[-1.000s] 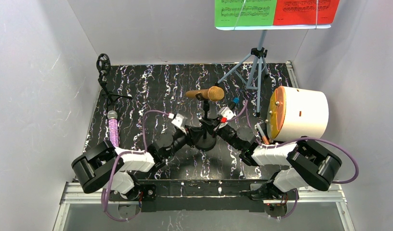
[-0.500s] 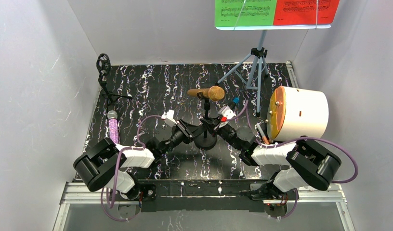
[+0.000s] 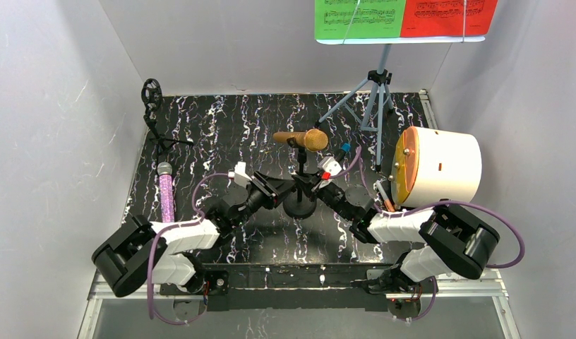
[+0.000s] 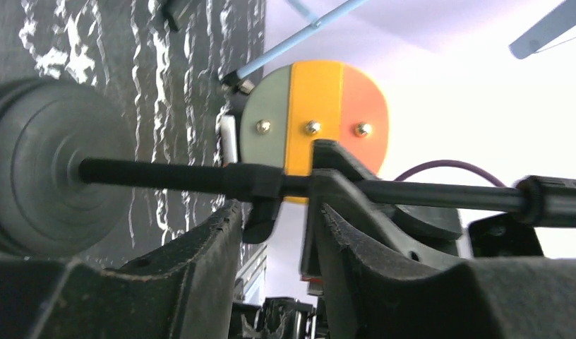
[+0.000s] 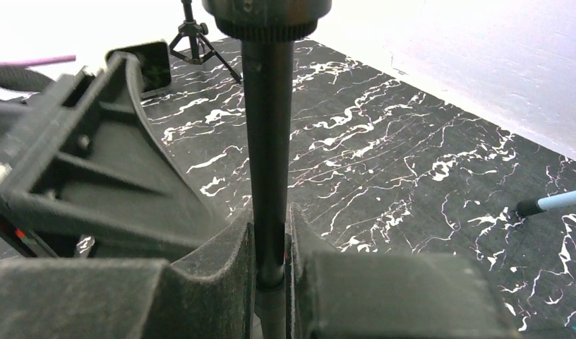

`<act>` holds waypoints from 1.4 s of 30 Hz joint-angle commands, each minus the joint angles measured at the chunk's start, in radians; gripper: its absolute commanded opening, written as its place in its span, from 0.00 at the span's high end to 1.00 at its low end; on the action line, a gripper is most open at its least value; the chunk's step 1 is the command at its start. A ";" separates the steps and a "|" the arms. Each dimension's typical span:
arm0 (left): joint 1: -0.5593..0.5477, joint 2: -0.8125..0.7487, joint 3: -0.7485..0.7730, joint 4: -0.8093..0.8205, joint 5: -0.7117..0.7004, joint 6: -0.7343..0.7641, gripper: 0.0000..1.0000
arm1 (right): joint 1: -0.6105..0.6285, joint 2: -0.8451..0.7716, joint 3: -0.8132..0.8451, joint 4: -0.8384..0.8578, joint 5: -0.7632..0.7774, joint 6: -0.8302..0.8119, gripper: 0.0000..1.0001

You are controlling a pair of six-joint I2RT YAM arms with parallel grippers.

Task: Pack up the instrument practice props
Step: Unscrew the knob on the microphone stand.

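The gold microphone (image 3: 300, 139) lies level on top of a thin black mic mount (image 3: 301, 169) with a round base (image 3: 300, 206). My right gripper (image 3: 308, 186) is shut on the mount's pole (image 5: 268, 141), which runs up between its pads (image 5: 237, 247). My left gripper (image 3: 284, 189) faces it from the left, open, with the pole (image 4: 158, 174) and a clamp knob (image 4: 261, 212) crossing just past its fingertips (image 4: 222, 226). The purple glitter microphone (image 3: 165, 192) lies on the mat at the left. The pale blue music rack (image 3: 378, 92) holds green (image 3: 357, 19) and red (image 3: 447, 18) score sheets.
A white drum with an orange head (image 3: 437, 167) lies on its side at the right, close to my right arm. A second black mic mount (image 3: 152, 106) stands in the back left corner. White walls close in three sides of the marbled black mat (image 3: 229, 127).
My left gripper's jaws have spread apart. The right gripper has kept its hold on the pole.
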State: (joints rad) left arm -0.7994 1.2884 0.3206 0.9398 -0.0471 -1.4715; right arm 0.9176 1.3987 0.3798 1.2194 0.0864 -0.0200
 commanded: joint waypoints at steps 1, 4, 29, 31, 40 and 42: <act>0.018 -0.088 0.029 0.016 -0.087 0.078 0.58 | 0.004 0.002 0.031 0.028 -0.005 -0.034 0.99; 0.020 -0.093 0.041 0.008 -0.086 0.111 0.58 | 0.004 0.004 0.035 0.023 -0.008 -0.035 0.99; 0.019 -0.178 0.078 -0.324 -0.198 0.302 0.54 | 0.006 0.018 0.044 0.017 -0.019 -0.035 0.99; 0.020 -0.182 0.092 -0.334 -0.180 0.332 0.54 | 0.007 0.022 0.046 0.017 -0.021 -0.035 0.99; 0.019 -0.131 0.129 -0.307 -0.089 0.352 0.54 | 0.009 0.037 0.054 0.017 -0.025 -0.031 0.99; 0.019 -0.115 0.127 -0.299 -0.083 0.343 0.55 | 0.009 0.037 0.054 0.017 -0.026 -0.031 0.99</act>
State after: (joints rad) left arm -0.7788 1.1507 0.4175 0.6415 -0.1455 -1.1473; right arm 0.9180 1.4166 0.3985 1.2129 0.0750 -0.0307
